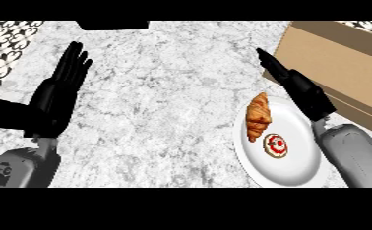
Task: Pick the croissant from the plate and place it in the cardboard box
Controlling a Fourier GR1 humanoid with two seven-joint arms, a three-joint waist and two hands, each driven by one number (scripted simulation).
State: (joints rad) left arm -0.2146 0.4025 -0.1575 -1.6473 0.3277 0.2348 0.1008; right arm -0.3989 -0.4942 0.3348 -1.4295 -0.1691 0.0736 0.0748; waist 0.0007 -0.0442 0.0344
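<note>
A golden-brown croissant [258, 116] lies on the upper left part of a white plate [298, 165] at the lower right of the counter. The cardboard box [334, 57] stands at the upper right, just beyond the plate. My right hand [301, 89] is open with straight fingers pointing up and left, hovering between the plate's far edge and the box, a little to the right of the croissant. My left hand [58, 94] rests open at the left side, fingers up, holding nothing.
A small round pastry with red and white icing [276, 145] sits on the plate below the croissant. A dark object [112, 25] sits at the counter's far edge. A patterned surface [15, 40] shows at the upper left.
</note>
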